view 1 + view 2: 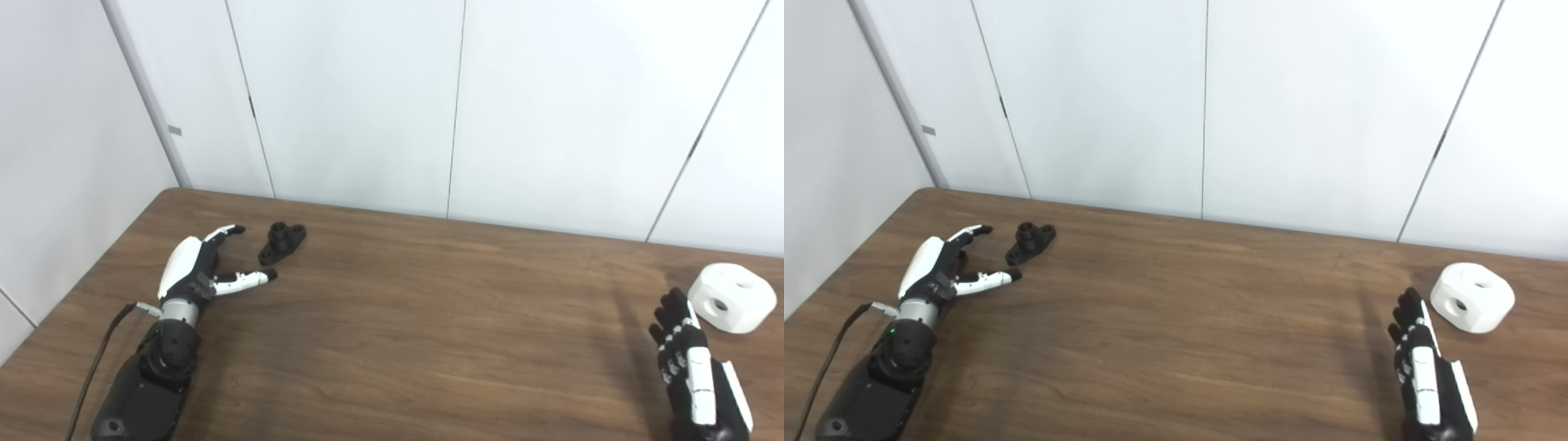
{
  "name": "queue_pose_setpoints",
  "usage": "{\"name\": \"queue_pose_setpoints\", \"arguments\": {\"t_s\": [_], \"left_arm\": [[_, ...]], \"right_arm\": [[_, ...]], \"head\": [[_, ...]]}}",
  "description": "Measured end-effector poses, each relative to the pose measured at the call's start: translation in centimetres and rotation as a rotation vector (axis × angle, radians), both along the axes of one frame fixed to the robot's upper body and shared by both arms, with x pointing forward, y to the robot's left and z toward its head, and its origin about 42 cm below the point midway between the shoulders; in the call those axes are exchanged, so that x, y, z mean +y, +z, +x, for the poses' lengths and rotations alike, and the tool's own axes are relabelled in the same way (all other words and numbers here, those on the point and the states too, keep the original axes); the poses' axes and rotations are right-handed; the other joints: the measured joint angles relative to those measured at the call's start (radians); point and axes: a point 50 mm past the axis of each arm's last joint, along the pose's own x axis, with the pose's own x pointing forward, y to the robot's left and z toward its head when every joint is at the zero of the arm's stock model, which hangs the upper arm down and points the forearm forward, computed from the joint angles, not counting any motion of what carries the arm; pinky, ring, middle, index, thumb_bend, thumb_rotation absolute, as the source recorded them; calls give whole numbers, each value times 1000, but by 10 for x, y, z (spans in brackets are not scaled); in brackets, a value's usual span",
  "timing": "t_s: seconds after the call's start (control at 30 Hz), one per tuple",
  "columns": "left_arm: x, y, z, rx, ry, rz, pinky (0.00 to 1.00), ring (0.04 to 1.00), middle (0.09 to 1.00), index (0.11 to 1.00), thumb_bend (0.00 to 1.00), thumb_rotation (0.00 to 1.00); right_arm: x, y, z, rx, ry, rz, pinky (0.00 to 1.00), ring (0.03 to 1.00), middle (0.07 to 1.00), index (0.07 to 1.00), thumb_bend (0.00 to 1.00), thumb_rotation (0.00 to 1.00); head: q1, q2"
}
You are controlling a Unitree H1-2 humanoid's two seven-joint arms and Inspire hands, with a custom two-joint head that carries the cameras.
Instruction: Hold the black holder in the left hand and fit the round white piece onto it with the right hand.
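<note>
A small black holder lies on the brown table at the back left, a short post standing up from its flat base. My left hand rests just to its left, open, thumb and fingers spread toward it without touching. The round white piece, with holes in its top and side, sits at the far right of the table. My right hand is open in front of it and slightly to its left, fingers straight and pointing away, a small gap between fingertips and piece.
The wooden table has its left edge close to my left arm, and a black cable trails from the left wrist. White wall panels stand right behind the table's back edge.
</note>
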Motion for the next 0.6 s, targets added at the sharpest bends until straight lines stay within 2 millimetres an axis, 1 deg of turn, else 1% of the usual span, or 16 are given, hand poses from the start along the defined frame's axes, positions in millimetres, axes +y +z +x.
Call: {"name": "queue_pose_setpoints", "arguments": {"t_s": [0.1,0.23,0.33,0.43,0.53,0.6], "left_arm": [[-2,-5,4,-10,-11,12,831,894,879,811,924,300],[-6,-7,12,-23,-28,18,845,900,877,803,930,287],[-9,-7,17,-25,-41,22,833,894,871,796,939,288],[-12,-6,21,-24,-49,31,810,874,855,784,944,249],[-13,-6,24,-29,-61,32,811,869,850,770,949,204],[-14,-7,25,-30,-71,35,810,865,847,754,956,193]], "right_arm": [[-1,-1,-1,10,-1,1,1000,1000,1000,1000,364,983],[-1,-1,-2,14,0,3,1000,1000,1000,1000,366,991],[-1,0,-4,14,0,2,1000,1000,1000,1000,370,998],[-1,0,-9,17,-2,1,1000,1000,1000,1000,363,1000],[-2,-1,-11,29,-7,0,1000,1000,1000,1000,356,1000],[-2,-1,-12,37,-13,-1,1000,1000,1000,1000,353,1000]], "head": [[2,2],[-3,6],[-5,11],[-6,14],[-9,15],[-9,20]]}}
